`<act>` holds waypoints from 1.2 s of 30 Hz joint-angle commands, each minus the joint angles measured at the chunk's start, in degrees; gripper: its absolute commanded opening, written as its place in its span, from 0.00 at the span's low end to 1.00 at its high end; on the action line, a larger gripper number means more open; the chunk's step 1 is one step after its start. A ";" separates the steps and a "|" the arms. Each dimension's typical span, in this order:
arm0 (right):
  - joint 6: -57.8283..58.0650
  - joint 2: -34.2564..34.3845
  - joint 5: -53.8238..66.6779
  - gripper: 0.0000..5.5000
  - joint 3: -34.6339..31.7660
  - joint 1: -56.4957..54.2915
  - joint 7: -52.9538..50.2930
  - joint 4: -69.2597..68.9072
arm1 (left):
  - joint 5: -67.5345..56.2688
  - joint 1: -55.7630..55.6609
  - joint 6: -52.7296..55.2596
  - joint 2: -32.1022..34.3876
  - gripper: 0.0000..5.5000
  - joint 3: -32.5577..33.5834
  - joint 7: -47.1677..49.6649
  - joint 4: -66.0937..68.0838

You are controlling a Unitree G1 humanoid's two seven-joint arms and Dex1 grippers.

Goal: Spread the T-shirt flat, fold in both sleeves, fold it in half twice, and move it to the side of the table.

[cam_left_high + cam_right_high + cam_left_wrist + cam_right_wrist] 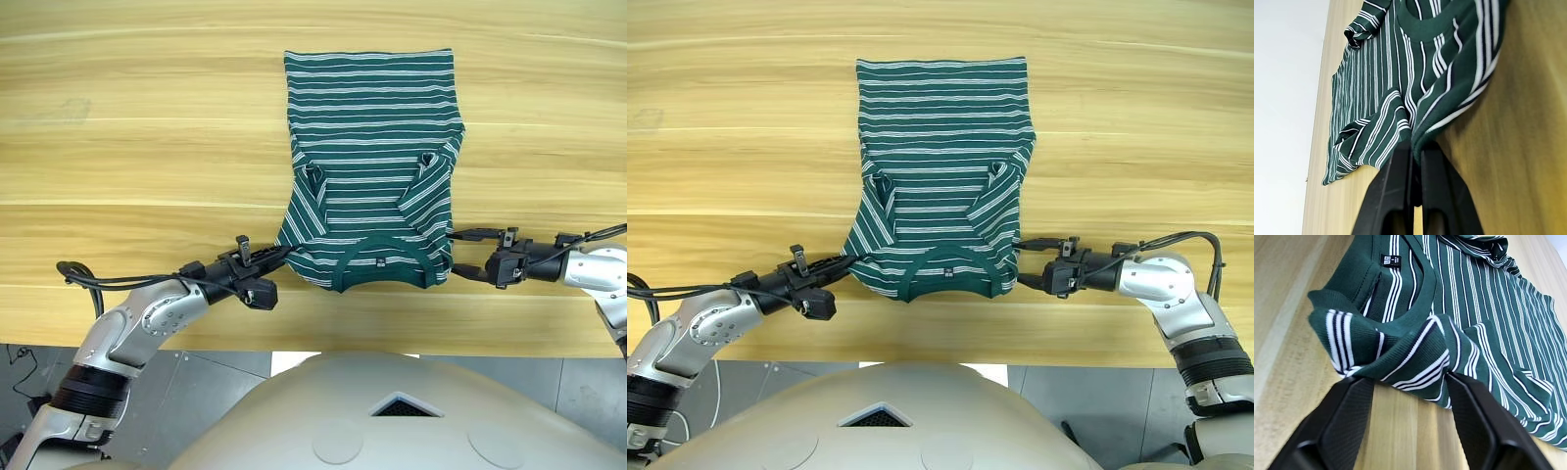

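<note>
Low in frame, left gripper (282,253) is clamped on the T-shirt's (372,137) collar-end corner and right gripper (457,253) is half open, closing on the opp. corner, prob. to lift that edge for the first half-fold. Shirt lies centre-frame on the wooden table (118,147), sleeves folded in and hem farthest; the puckered cuffs might shift.

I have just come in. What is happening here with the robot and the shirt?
The robot is folding a dark green T-shirt with white stripes on a light wooden table. Both sleeves are already folded in over the body. The left gripper has its jaws shut on one shoulder corner, at the collar end. The right gripper has its jaws open around the other shoulder corner. The fold in half is not yet done.
</note>
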 commanded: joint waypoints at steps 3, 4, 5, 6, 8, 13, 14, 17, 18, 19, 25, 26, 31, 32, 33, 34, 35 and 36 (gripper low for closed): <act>1.05 0.73 -4.18 0.35 1.84 0.73 1.41 1.92 | 2.02 0.60 1.40 -0.29 0.00 -1.84 -1.26 2.53; 1.05 0.83 -4.25 0.32 1.87 0.63 1.33 2.04 | 2.08 0.57 1.41 -0.27 0.00 -1.86 -1.24 2.57; 1.06 0.98 -4.38 0.29 1.88 0.58 1.22 2.14 | 2.18 0.43 1.35 -0.28 0.00 -1.95 -1.20 2.71; 1.08 1.11 -4.54 0.27 1.90 0.59 1.14 2.23 | 2.33 0.36 1.27 -0.31 0.00 -2.03 -1.12 2.85; 1.01 1.32 -4.94 0.20 1.93 0.59 0.99 2.53 | 2.61 0.33 1.11 -0.31 0.00 -2.14 -0.90 3.05; 1.40 1.52 -5.59 0.02 2.15 0.51 0.81 3.06 | 2.67 0.14 0.75 -0.31 0.00 -2.04 -0.39 3.73; 2.59 1.73 -4.69 0.00 2.17 0.40 1.28 2.81 | 2.48 0.12 0.74 -0.27 0.00 -1.87 -0.33 3.92; 10.70 2.04 1.95 0.00 2.02 0.77 4.48 -1.09 | 0.59 0.86 1.26 0.17 0.00 -0.64 -0.65 3.29; 13.86 1.97 4.43 0.00 1.80 0.83 5.60 -2.91 | -0.06 1.22 1.22 0.38 0.00 -0.08 -0.61 2.72; 17.01 2.00 6.76 0.00 1.46 0.75 6.54 -4.57 | -0.46 1.62 1.17 0.61 0.00 0.46 -0.58 1.97; 34.02 1.35 17.57 0.00 -2.10 1.53 10.41 -14.56 | -2.96 6.86 1.68 5.66 0.00 5.48 -3.80 -4.46; 37.72 1.31 20.34 0.00 -3.01 1.38 11.30 -16.26 | -2.93 8.26 1.91 7.03 0.00 6.55 -5.04 -6.28; 51.99 -0.49 29.66 0.00 -6.57 3.58 14.92 -23.99 | -8.82 16.00 7.96 10.95 0.00 13.76 -12.74 -17.81; 54.07 -0.08 30.98 0.00 -7.54 3.35 14.86 -24.43 | -8.09 17.71 8.07 11.69 0.00 15.03 -13.68 -18.48; 55.43 0.15 31.71 0.00 -8.14 3.23 14.84 -24.70 | -7.49 19.05 8.14 12.24 0.00 15.93 -14.53 -19.01; 56.51 0.31 32.13 0.00 -8.73 3.42 14.80 -25.04 | -7.70 19.79 8.66 12.64 0.00 16.59 -15.83 -20.12; 57.24 0.43 32.34 0.00 -9.14 3.70 14.87 -25.33 | -8.60 19.80 9.38 12.65 0.00 16.93 -16.91 -21.25; 58.05 0.66 32.75 0.00 -9.59 3.97 14.91 -25.65 | -9.78 19.41 10.14 12.47 0.00 17.15 -17.84 -22.22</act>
